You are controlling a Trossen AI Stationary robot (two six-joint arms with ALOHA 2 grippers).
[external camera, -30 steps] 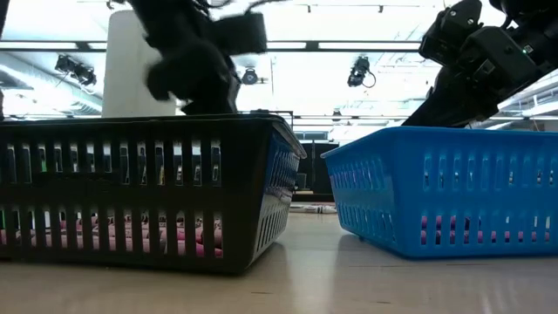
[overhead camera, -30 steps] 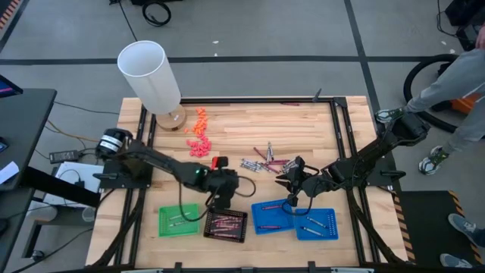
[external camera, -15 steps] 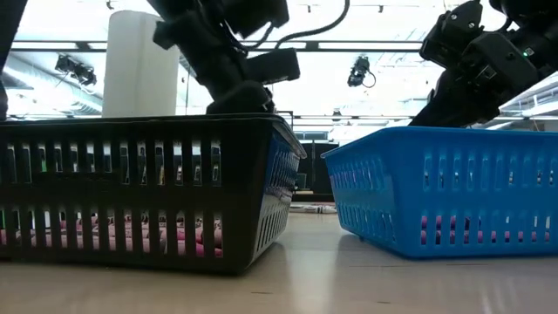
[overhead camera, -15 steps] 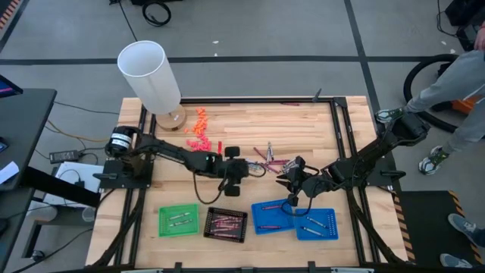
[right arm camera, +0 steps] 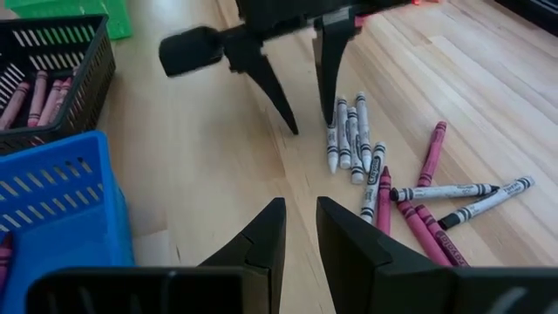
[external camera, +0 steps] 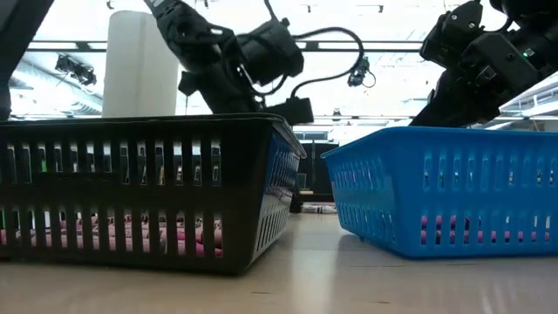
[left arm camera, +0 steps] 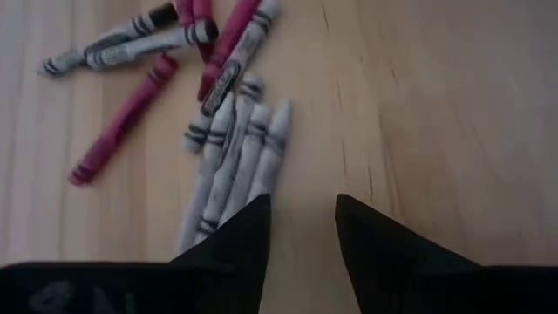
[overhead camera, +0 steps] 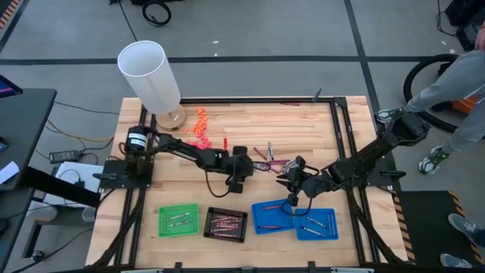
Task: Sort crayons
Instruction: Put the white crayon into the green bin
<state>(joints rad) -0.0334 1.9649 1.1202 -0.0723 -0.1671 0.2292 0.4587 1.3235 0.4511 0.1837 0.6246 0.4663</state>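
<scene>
Loose crayons (overhead camera: pixel 265 159) lie flat on the wooden table's middle: a row of silver-grey ones (left arm camera: pixel 235 157) (right arm camera: pixel 349 135) and several maroon ones (left arm camera: pixel 118 135) (right arm camera: pixel 432 148) with a few more grey ones beyond. My left gripper (overhead camera: pixel 242 176) (left arm camera: pixel 301 202) (right arm camera: pixel 309 126) stands open just over the table at the near end of the grey row, with nothing between its fingers. My right gripper (overhead camera: pixel 291 182) (right arm camera: pixel 299 208) hangs to the right of the pile, above the blue tray's far edge. Its fingers are a narrow gap apart and hold nothing.
Along the near edge stand a green tray (overhead camera: pixel 178 220), a black basket (overhead camera: pixel 226 224) (external camera: pixel 139 192) with pinkish crayons and two blue trays (overhead camera: pixel 273 216) (overhead camera: pixel 317 224). A white cylinder (overhead camera: pixel 148 72) and orange and pink pieces (overhead camera: pixel 198 133) are at the far left. A person (overhead camera: pixel 455 83) stands at the right.
My left gripper has swung from above the black basket toward the table's far right, to the crayon pile. It has sunk close to the tabletop and rolled somewhat, and its fingers have stayed apart. My right gripper has kept still.
</scene>
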